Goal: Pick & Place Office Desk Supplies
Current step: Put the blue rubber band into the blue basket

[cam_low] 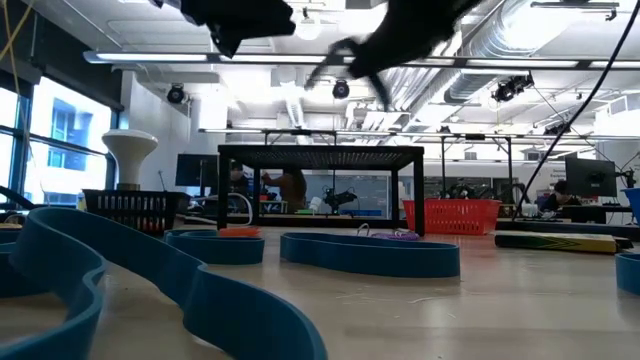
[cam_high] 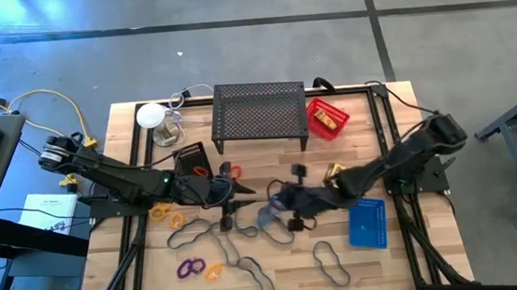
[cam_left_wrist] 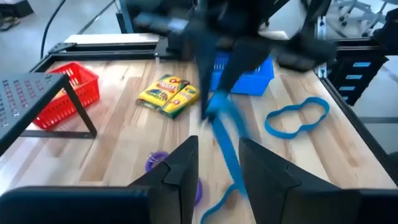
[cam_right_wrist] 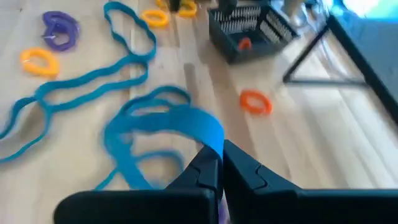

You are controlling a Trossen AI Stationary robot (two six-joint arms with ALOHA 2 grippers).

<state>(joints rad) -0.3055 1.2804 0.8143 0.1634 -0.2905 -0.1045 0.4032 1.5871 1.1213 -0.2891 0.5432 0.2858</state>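
Currently right end effector [cam_right_wrist: 221,163] is clenched on a blue loop [cam_right_wrist: 168,127], lifting it above mid-surface [cam_high: 409,254]. Left end effector [cam_left_wrist: 217,165] released, near it. Loop looks soft, floppy, light; pinch the band anywhere.

Bright, even light falls from overhead strip fixtures on the ceiling [cam_low: 330,55], and daylight comes through the tall windows [cam_low: 60,140] at the side. The pale wooden slatted table [cam_high: 391,265] is evenly lit, with only soft, short shadows under the large black perforated metal stand [cam_high: 258,112]. At table height the nearest blue rubber loop [cam_low: 170,285] is a soft, out-of-focus mass, while the room behind stays sharper. Both wrist views are smeared by motion blur, and the dangling blue band [cam_left_wrist: 227,140] streaks.
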